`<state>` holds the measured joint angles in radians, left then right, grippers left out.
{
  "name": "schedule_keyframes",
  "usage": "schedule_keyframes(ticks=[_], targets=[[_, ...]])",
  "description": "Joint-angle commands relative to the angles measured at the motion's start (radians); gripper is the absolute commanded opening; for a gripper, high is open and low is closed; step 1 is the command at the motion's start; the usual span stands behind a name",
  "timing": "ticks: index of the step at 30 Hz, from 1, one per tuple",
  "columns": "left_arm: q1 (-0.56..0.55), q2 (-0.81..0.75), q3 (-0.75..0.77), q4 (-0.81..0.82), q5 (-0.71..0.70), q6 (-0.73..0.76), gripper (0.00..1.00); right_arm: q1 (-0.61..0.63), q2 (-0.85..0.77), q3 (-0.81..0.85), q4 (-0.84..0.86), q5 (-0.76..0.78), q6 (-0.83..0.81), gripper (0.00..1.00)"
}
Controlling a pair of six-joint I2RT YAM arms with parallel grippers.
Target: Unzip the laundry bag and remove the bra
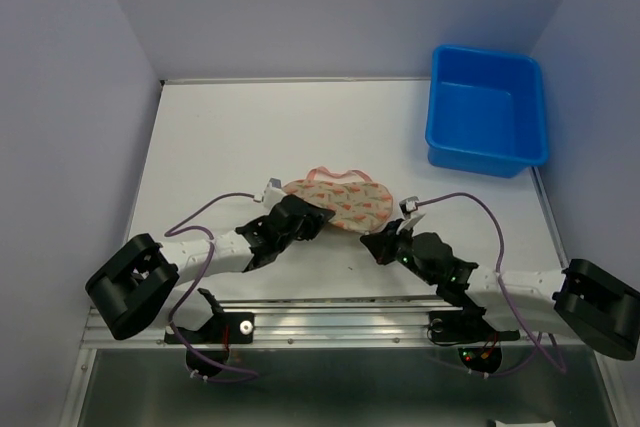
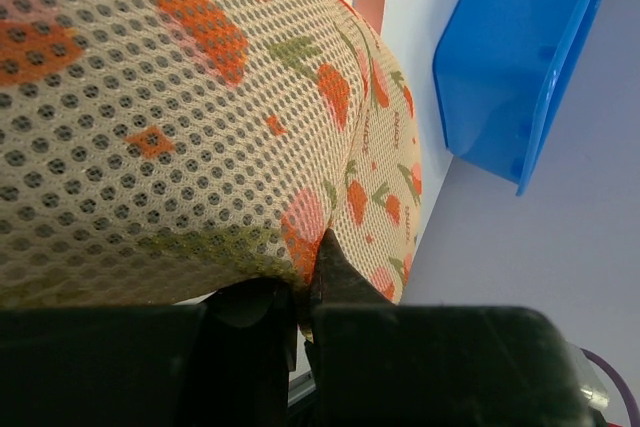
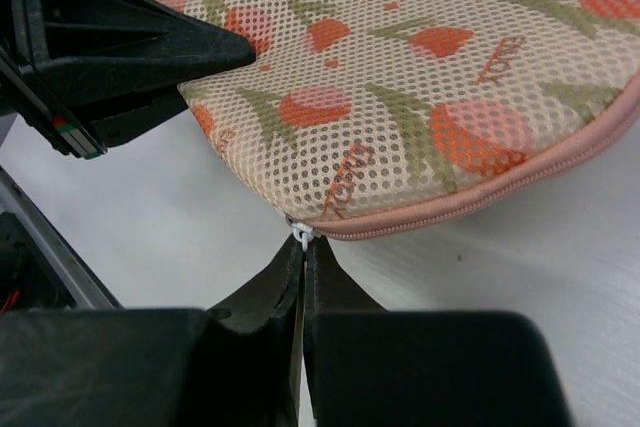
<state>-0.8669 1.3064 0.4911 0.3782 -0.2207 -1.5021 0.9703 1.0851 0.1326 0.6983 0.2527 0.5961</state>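
The laundry bag (image 1: 345, 202) is held up off the table, mid-table: cream mesh with orange-pink print and pink zip edging (image 3: 480, 202). My left gripper (image 1: 318, 215) is shut on the bag's left edge, and mesh (image 2: 200, 97) fills its wrist view above the pinching jaws (image 2: 315, 257). My right gripper (image 1: 383, 239) sits at the bag's near right edge. Its jaws (image 3: 305, 247) are shut on the small white zip pull (image 3: 302, 237) at the end of the zip. The zip looks shut along the visible edge. The bra is hidden.
A blue plastic tub (image 1: 487, 112) stands at the back right of the table, also visible in the left wrist view (image 2: 520, 57). The bag's pink strap (image 1: 335, 175) loops behind the bag. The left gripper's body (image 3: 130, 47) sits close to the left of the right jaws.
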Motion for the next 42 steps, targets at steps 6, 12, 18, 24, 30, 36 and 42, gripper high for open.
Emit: schedule_keyframes(ticks=[6,12,18,24,30,36,42], targets=[[0.080,-0.065,-0.097,0.018,-0.013,0.100,0.02,0.010,-0.282,-0.034,-0.374,0.135,0.073,0.01],[0.244,-0.076,-0.135,0.027,0.070,0.343,0.02,0.010,-0.424,-0.005,-0.616,0.100,0.151,0.01],[0.364,0.007,-0.021,0.001,0.158,0.557,0.06,0.010,-0.277,0.113,-0.631,-0.047,0.073,0.01],[0.376,0.056,0.121,-0.056,0.216,0.680,0.48,0.010,0.016,0.225,-0.472,-0.225,0.048,0.01],[0.373,-0.056,0.071,-0.142,0.237,0.631,0.99,0.021,0.197,0.309,-0.389,-0.231,0.057,0.01],[0.293,-0.248,-0.110,-0.148,0.216,0.467,0.99,0.030,0.263,0.369,-0.332,-0.195,0.085,0.01],[0.109,-0.265,-0.203,-0.088,0.129,0.329,0.98,0.039,0.297,0.394,-0.276,-0.164,0.110,0.01]])
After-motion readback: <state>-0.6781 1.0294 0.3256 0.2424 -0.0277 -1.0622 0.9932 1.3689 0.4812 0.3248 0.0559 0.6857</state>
